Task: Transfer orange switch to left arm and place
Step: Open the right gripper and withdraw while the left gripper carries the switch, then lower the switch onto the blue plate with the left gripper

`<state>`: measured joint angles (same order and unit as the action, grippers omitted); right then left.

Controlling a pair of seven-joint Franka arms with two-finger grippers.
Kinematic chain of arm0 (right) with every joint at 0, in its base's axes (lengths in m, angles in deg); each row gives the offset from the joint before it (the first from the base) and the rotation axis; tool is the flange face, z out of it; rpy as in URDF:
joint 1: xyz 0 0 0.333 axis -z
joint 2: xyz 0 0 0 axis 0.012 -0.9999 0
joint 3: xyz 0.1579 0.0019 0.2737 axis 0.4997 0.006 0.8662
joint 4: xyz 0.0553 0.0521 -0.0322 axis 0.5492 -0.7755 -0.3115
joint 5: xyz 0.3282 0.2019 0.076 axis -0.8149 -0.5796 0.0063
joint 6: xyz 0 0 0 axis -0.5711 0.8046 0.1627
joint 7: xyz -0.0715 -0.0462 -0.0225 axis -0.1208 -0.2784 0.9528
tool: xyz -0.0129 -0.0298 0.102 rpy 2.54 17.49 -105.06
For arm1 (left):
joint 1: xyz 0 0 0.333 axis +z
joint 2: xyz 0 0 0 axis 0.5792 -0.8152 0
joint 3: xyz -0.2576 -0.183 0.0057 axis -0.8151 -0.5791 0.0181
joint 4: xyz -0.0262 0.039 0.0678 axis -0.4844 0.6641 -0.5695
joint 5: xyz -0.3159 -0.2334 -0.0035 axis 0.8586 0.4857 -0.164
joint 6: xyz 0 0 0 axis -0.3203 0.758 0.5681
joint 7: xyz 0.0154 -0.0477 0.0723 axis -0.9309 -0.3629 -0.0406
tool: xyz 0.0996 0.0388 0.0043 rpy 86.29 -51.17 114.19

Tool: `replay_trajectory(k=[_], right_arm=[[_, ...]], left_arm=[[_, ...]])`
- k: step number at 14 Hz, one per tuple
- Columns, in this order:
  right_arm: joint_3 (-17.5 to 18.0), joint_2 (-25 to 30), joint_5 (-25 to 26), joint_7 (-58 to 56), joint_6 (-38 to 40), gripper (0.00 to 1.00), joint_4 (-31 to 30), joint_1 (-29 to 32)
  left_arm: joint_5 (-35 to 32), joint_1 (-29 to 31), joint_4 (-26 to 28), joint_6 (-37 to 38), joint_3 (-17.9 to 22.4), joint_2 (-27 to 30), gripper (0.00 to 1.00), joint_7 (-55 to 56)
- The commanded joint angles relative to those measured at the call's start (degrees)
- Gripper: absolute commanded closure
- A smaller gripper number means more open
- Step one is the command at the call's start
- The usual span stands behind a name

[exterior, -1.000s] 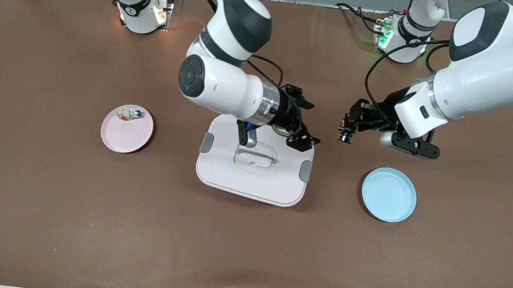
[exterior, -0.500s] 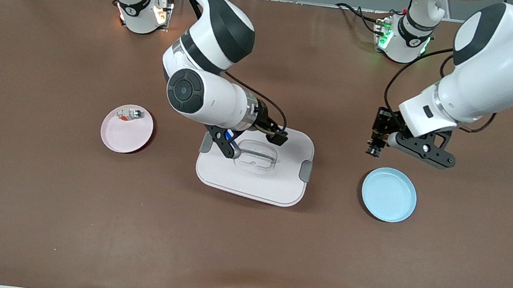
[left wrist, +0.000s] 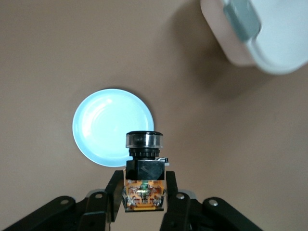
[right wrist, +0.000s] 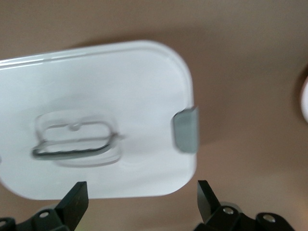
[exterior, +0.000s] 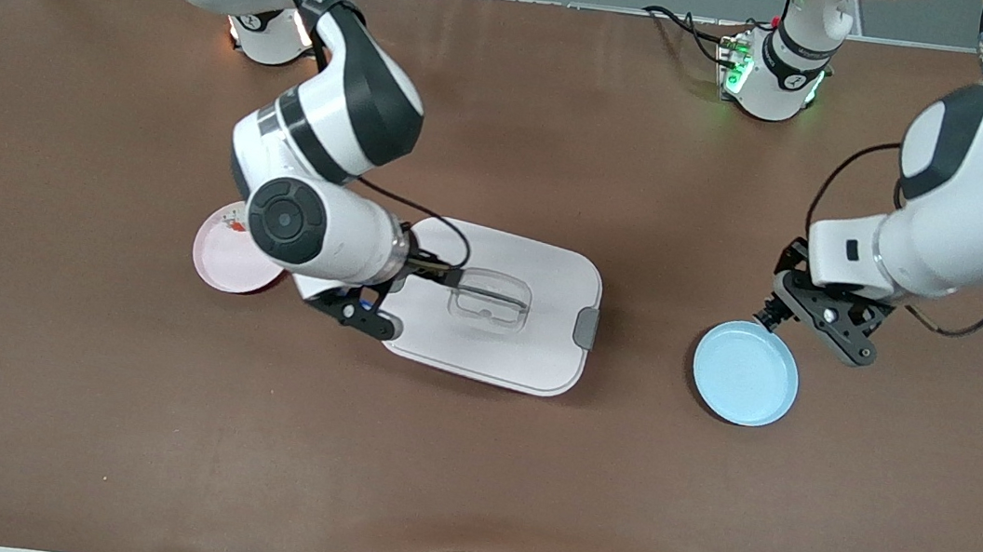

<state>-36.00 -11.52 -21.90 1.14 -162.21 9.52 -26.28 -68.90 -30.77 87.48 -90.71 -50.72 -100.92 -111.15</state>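
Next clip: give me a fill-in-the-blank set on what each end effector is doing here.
1. The left end effector grips the orange ____.
2. It hangs by the rim of the ____ plate.
3. The right end effector is open over the white ____.
4. The pink plate lies toward the ____ arm's end of the table.

Missing words: switch; blue; box; right

Glossy white plastic box [exterior: 496, 314], glossy blue plate [exterior: 745, 374], seemingly matt brown table [exterior: 469, 461].

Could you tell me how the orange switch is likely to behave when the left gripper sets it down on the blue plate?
The orange switch looks rigid and light. Its round cap could let it roll, though the squarish body and the blue plate's raised rim should probably check that.
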Motion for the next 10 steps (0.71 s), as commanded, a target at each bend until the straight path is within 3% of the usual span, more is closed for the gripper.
replay_trajectory(k=[1, 7, 10], right_arm=[[0.87, 0.46, 6.6, -12.6, 2.28, 0.0, -0.28, 2.88], [0.87, 0.98, 15.04, -35.72, 10.0, 0.0, -0.2, 10.88], [0.87, 3.78, 15.67, -42.61, 14.58, 0.0, -0.28, 15.79]], left_arm=[[-0.91, 1.7, -0.08, -2.1, -0.35, -2.62, 1.0, -9.97], [-0.91, 4.6, 5.45, -15.8, -0.35, -8.33, 1.0, -29.13], [-0.48, 7.42, 9.58, -22.83, -0.53, -10.36, 1.0, -35.21]])
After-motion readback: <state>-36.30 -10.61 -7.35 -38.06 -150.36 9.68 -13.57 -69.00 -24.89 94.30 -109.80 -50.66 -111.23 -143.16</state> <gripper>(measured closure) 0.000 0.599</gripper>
